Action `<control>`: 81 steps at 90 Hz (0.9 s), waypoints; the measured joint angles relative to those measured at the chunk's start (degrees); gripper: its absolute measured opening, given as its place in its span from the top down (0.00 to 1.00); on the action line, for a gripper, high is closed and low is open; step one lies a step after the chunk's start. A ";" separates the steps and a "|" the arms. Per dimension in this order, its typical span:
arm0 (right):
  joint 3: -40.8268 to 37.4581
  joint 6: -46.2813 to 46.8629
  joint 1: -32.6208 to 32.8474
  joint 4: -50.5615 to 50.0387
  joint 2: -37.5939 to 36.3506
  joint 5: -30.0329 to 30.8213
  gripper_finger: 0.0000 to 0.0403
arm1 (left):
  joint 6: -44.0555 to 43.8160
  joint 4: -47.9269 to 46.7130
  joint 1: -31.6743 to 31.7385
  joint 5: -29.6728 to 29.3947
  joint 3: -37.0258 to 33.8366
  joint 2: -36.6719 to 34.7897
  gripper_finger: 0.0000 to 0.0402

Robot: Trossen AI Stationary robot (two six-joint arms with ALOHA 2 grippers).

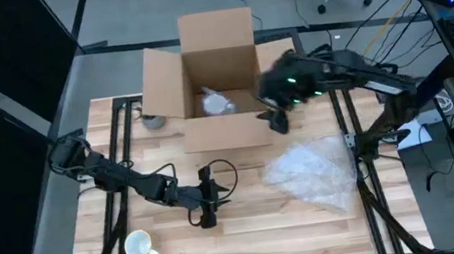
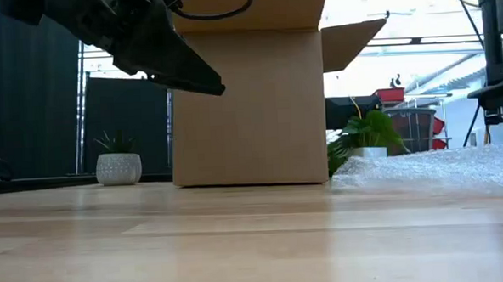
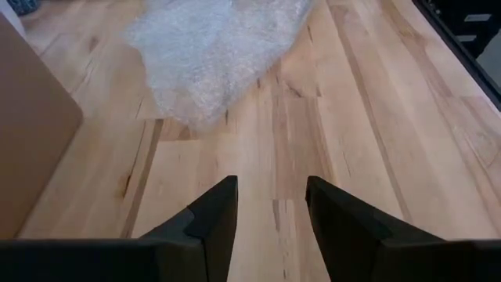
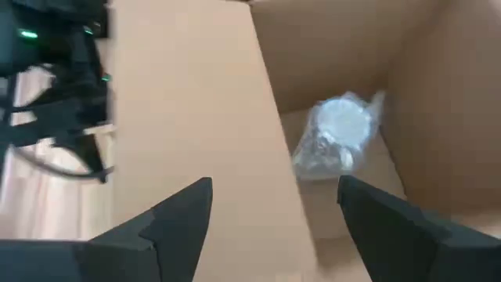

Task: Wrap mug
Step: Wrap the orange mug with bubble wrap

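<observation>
High view: open cardboard box is seen at the table's far side, with a wrapped bundle lying inside on its floor. A bare white mug is lying near the table's front left, well apart from the bubble wrap sheet spread at right. The left gripper is placed mid-table, between mug and wrap, touching neither. The right gripper is held by the box's right front corner. A small potted plant sits left of the box.

Low view: box and wrap edge are shown, plus a potted plant behind; the mug is not seen.

Left wrist view: fingers are seen apart, empty, above bare wood, wrap ahead.

Right wrist view: fingers are spread wide, empty, over the box wall; the bundle is visible beyond it, inside.
</observation>
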 joint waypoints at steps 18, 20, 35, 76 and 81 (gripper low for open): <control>-4.00 15.42 13.47 -4.04 -4.93 5.76 0.35 | 0.26 0.31 0.00 -1.42 0.00 0.00 0.64; -5.24 17.50 15.04 -4.41 -5.10 5.95 0.35 | 0.26 0.31 0.00 -1.63 0.00 0.00 0.64; -20.52 31.47 26.38 -3.57 -4.91 8.42 0.35 | -0.86 0.34 0.00 -2.01 0.00 0.00 0.64; -62.86 60.58 29.75 7.87 -5.96 13.49 0.35 | -3.02 2.55 -2.37 -2.21 -0.02 0.00 0.64; -64.92 61.16 28.69 8.12 -7.42 14.33 0.35 | -3.02 2.57 -2.69 -2.21 -0.02 -0.02 0.64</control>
